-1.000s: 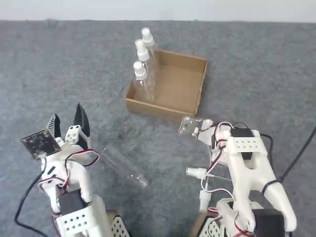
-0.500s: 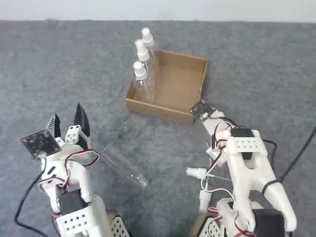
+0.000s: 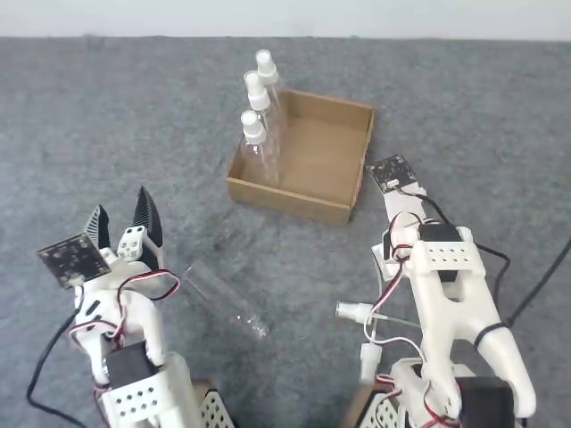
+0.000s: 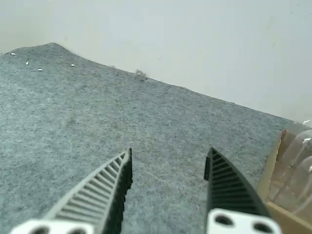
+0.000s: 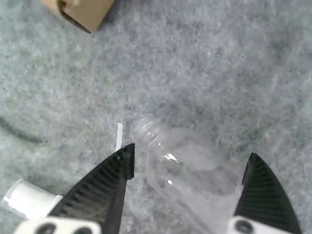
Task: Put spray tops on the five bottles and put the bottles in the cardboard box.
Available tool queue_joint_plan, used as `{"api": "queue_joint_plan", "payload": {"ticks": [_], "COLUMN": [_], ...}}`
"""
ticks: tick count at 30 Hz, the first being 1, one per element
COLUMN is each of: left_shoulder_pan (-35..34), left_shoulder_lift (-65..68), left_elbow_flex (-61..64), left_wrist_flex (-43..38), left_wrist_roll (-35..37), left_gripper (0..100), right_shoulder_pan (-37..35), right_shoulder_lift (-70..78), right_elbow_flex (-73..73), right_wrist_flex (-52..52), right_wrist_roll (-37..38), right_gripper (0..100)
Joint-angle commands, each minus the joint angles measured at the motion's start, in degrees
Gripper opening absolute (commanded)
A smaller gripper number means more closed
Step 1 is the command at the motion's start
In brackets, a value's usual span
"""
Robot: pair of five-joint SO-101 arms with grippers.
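High view: three capped bottles stand upright in the cardboard box, along one wall. One open bottle lies flat on the desk between the arms. A loose spray top lies just beside the right arm. The left pincer is raised off the desk with its jaws wide, holding nothing. The right arm is stretched forward, its wrist bent down near the box's corner.

Left wrist view: left pincer is wide, with nothing between the jaws and bare desk beyond. The box edge and capped bottles are off to one side.

Right wrist view: right pincer is wide and points down over a second open bottle that lies flat between the jaws. Contact can't be told. A thin white tube lies by its neck, with a spray top near.

Handling, as a judgement: the bottles look like thin clear plastic, so they are light and slick, roll easily and dent if squeezed. Grip across mid-body, gently. The spray top is stiffer, so take it by the collar, not the tube.
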Motion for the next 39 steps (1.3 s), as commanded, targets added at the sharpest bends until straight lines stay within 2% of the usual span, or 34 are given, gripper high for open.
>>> {"api": "queue_joint_plan", "payload": {"ticks": [1, 6, 13, 18, 29, 39], "left_shoulder_pan": [0.35, 0.35, 0.35, 0.35, 0.35, 0.44], "left_shoulder_lift": [-0.97, -0.97, -0.97, -0.97, -0.97, -0.97], "left_elbow_flex": [-0.66, -0.66, -0.66, -0.66, -0.66, -0.57], "left_wrist_flex": [-2.02, -2.02, -2.02, -2.02, -2.02, -2.02], "left_wrist_roll": [-0.44, -0.44, -0.53, -2.2, -2.29, -2.29], "left_gripper": [23, 23, 23, 23, 23, 23], "right_shoulder_pan": [0.4, 0.48, 0.4, 0.75, 1.01, 3.21], "right_shoulder_lift": [-0.13, -0.22, -0.13, -0.04, 0.04, 0.04], "right_elbow_flex": [-3.78, -6.33, -13.54, -13.89, -10.2, -5.1], "right_wrist_flex": [-0.13, 5.32, 14.37, 16.57, 15.08, 8.57], "right_wrist_roll": [1.23, 7.21, 18.11, 27.69, 40.09, 41.41], "right_gripper": [31.1, 42.2, 37.0, 34.0, 34.0, 34.0]}}
